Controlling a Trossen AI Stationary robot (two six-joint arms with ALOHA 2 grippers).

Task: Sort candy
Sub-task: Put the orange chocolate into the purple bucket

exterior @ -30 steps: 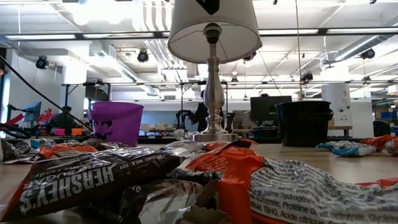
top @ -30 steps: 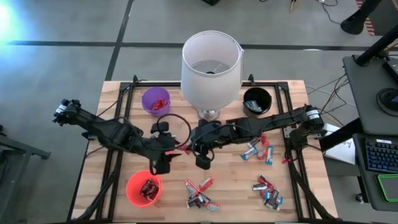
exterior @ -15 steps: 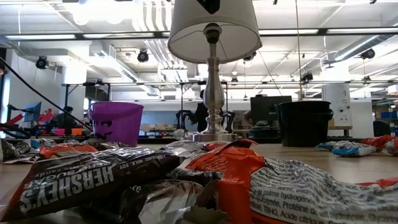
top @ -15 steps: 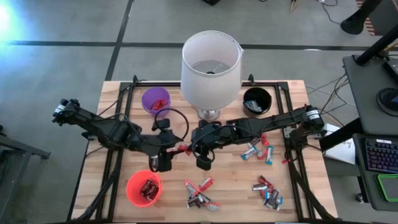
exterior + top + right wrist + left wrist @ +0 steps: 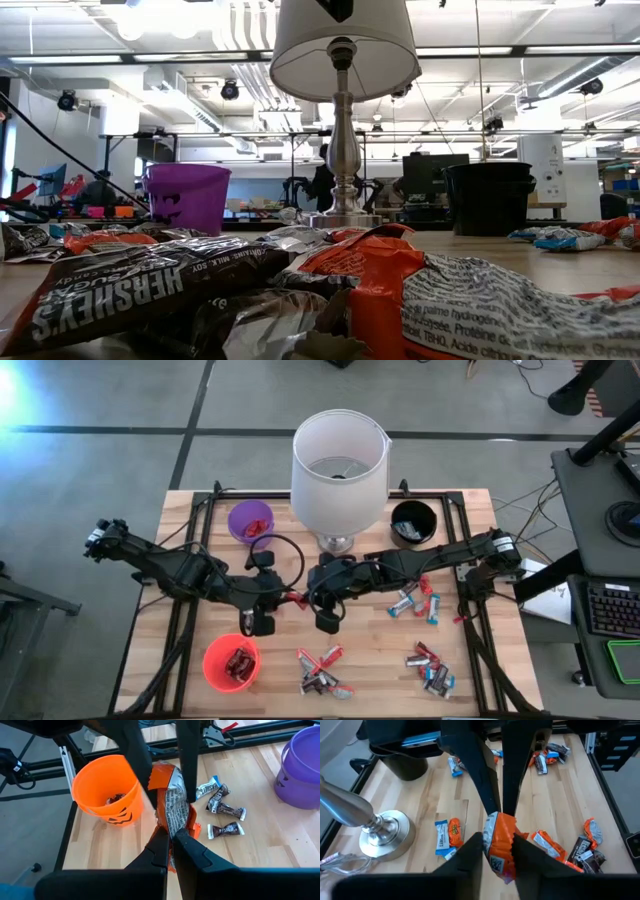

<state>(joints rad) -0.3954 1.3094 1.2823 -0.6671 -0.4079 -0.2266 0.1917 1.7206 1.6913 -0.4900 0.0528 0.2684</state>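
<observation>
An orange-and-silver wrapped candy (image 5: 501, 845) hangs in the air over the middle of the table, between my two grippers. My left gripper (image 5: 288, 601) comes from the table's left and my right gripper (image 5: 304, 598) from the right; both are shut on this candy (image 5: 170, 800). More candy lies on the wood in loose heaps at the near middle (image 5: 322, 670), the near right (image 5: 430, 668) and the right (image 5: 415, 600). In the low view, candy (image 5: 150, 290) fills the foreground; neither gripper shows there. My left gripper pinches one end of the candy's wrapper (image 5: 492, 851) between its two fingers, which come slanting down from the table's left. The candy is lifted clear of the table. My right gripper pinches the candy's opposite end (image 5: 172, 832) between its two shut fingers (image 5: 159, 845), slanting down from the table's right. The wrapper stands crumpled between the two grippers, clear of the wood.
A lamp (image 5: 339, 470) with a white shade stands at the far middle, its metal foot (image 5: 385, 832) close to the grippers. A purple cup (image 5: 250, 522) is at the far left, a black cup (image 5: 413, 523) at the far right, and an orange cup (image 5: 231, 663) at the near left.
My left gripper's fingers have drawn together on the candy that my right gripper holds up. Both arms have otherwise kept their places, and the candy hangs where it did.
</observation>
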